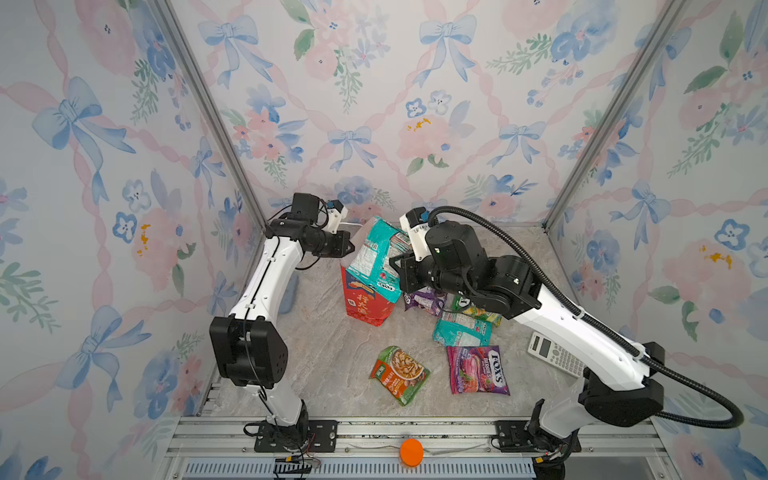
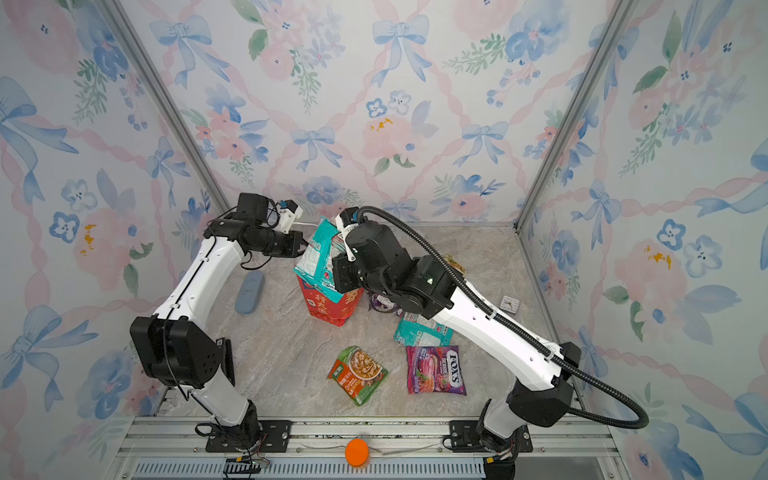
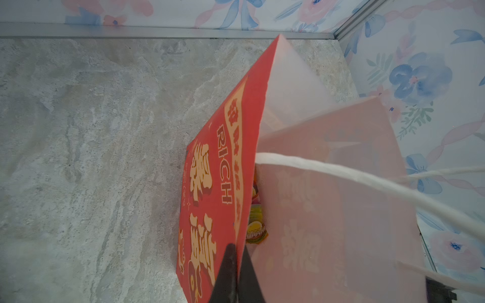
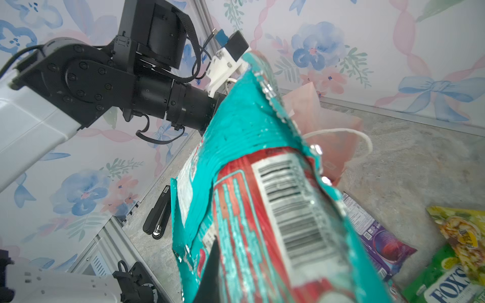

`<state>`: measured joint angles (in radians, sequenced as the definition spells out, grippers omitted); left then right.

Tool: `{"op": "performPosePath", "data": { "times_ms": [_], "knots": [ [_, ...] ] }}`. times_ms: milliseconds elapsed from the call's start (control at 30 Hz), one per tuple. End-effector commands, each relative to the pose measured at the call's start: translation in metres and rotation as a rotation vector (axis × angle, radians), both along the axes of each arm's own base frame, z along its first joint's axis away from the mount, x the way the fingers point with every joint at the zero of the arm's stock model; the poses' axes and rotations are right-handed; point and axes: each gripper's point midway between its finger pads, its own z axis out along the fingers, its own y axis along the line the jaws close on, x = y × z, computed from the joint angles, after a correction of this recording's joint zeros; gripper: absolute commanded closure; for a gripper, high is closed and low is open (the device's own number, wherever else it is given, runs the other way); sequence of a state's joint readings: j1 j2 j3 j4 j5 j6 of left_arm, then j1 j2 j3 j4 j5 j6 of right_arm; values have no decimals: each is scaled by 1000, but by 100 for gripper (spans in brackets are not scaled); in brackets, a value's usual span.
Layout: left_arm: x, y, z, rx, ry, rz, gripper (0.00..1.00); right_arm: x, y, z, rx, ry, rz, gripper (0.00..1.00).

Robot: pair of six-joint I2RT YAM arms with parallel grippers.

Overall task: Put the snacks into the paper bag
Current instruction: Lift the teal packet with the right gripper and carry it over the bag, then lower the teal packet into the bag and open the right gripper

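The red paper bag [image 1: 365, 309] [image 2: 330, 309] stands upright at mid-table. My left gripper [image 1: 348, 249] [image 3: 238, 251] is shut on the bag's top rim, one finger on the red outside and one on the pale inside [image 3: 309, 210]. A yellow-green packet [image 3: 256, 230] lies inside. My right gripper [image 1: 401, 272] is shut on a large teal packet [image 1: 378, 253] [image 4: 262, 196], which hangs over the bag's mouth. Only one of its dark fingers [image 4: 211, 272] shows. On the table lie more snacks: green-orange [image 1: 399, 374], purple FOX'S [image 1: 478, 370], teal [image 1: 461, 332], purple [image 1: 426, 300] and yellow-green [image 1: 478, 309].
A white calculator [image 1: 555, 355] lies under the right arm, and a small white clock [image 2: 509, 302] sits behind it. A grey-blue flat object [image 2: 249, 293] lies at the left, a black stapler [image 4: 160, 220] near the left wall. An orange disc [image 1: 411, 453] rests on the front rail.
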<state>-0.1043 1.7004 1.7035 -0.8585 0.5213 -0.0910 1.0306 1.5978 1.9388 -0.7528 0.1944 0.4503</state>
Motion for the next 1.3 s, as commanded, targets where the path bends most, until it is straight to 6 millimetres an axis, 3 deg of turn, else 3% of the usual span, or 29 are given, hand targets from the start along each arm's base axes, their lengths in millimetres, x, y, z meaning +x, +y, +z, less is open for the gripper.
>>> {"op": "performPosePath", "data": {
  "times_ms": [0,133,300,600,867,1267],
  "knots": [
    [-6,1,-5,16,17,6,100,2,18,15,33,-30,52,100],
    [-7,1,-5,16,18,6,100,14,41,11,37,-22,83,100],
    [-7,1,-5,17,17,4,100,34,48,12,52,-26,69,100],
    [-7,0,-6,14,20,3,100,75,36,7,72,-24,9,100],
    [-8,0,-3,10,14,1,100,107,13,-9,27,-29,-96,100],
    [-8,0,-2,9,10,-1,100,125,-2,-48,-99,-4,-193,100]
  ]
}}
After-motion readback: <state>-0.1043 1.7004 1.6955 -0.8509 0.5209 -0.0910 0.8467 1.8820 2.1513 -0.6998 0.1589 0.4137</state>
